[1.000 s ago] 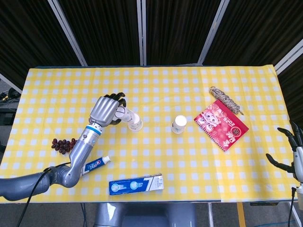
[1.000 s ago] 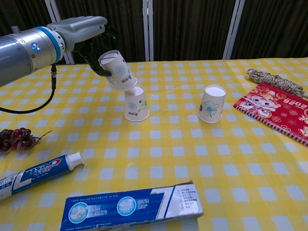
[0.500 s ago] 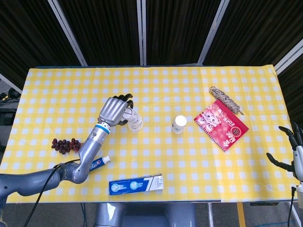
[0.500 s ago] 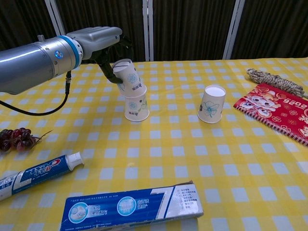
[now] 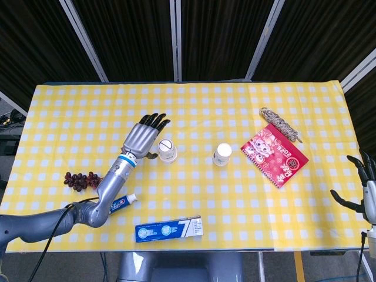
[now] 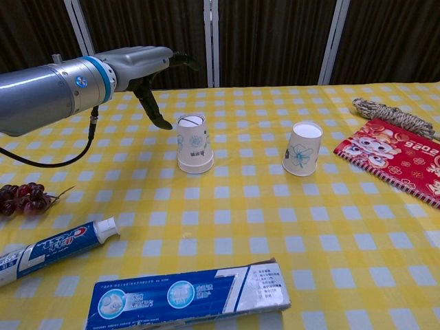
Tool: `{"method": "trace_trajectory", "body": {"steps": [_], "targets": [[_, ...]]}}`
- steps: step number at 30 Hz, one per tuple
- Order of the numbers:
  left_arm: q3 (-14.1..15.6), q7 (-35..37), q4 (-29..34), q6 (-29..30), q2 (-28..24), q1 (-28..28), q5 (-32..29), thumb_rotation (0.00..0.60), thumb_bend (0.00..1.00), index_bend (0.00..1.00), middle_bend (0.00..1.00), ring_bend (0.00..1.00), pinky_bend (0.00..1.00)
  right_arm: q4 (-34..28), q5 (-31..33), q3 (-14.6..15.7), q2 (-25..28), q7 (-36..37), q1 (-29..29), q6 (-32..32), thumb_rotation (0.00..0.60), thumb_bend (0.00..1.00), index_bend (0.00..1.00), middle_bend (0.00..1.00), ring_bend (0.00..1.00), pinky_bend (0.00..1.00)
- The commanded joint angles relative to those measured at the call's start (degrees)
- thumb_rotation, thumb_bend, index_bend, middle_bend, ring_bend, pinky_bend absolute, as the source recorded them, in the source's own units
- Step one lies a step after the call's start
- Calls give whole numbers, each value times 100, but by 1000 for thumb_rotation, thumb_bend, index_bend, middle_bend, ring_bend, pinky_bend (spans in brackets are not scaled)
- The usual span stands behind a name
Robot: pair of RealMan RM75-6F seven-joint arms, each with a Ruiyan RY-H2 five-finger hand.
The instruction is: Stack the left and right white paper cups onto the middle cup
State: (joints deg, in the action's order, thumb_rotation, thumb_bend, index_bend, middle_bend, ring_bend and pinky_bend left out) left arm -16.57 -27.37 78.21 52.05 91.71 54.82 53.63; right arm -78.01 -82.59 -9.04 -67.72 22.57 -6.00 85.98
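Note:
Three white paper cups with blue flower prints stand upside down on the yellow checked table. The left two are a nested stack [image 5: 167, 150] [image 6: 194, 143], one cup sitting over another. A single cup [image 5: 222, 154] [image 6: 302, 148] stands to its right. My left hand [image 5: 143, 137] [image 6: 148, 67] hovers just left of and behind the stack, its fingers spread and nothing in it. My right hand [image 5: 363, 190] shows only in the head view, at the table's right edge, fingers apart and empty.
A red notebook [image 5: 274, 155] [image 6: 396, 158] and a coil of rope [image 5: 280, 124] [image 6: 388, 114] lie at the right. Grapes [image 5: 79, 180] [image 6: 25, 196], a toothpaste tube [image 5: 119, 205] [image 6: 49, 247] and its box [image 5: 168, 228] [image 6: 189, 298] lie near the front left.
My left hand brought the tilted cup down over the middle cup, let it go and spread its fingers; the cup now sits nested and upright. The right hand has barely moved.

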Motion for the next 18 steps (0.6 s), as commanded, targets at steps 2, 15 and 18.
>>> {"method": "trace_trajectory", "body": {"steps": [2, 15, 18], "targets": [[94, 153, 358, 439, -253, -279, 292, 600, 106, 90, 0, 0, 73, -4, 9, 6, 2, -34, -9, -29, 600, 84, 181, 0, 0, 0], [1521, 773, 1747, 3031, -1622, -2543, 1729, 600, 106, 55, 0, 0, 44, -222, -150, 87, -127, -396, -215, -276, 600, 84, 165, 0, 0, 0], [1752, 930, 1731, 3476, -1774, -2954, 1949, 600, 106, 50, 0, 0, 39, -402, -186, 50, -121, -573, -367, -425, 600, 84, 172, 0, 0, 0]]}}
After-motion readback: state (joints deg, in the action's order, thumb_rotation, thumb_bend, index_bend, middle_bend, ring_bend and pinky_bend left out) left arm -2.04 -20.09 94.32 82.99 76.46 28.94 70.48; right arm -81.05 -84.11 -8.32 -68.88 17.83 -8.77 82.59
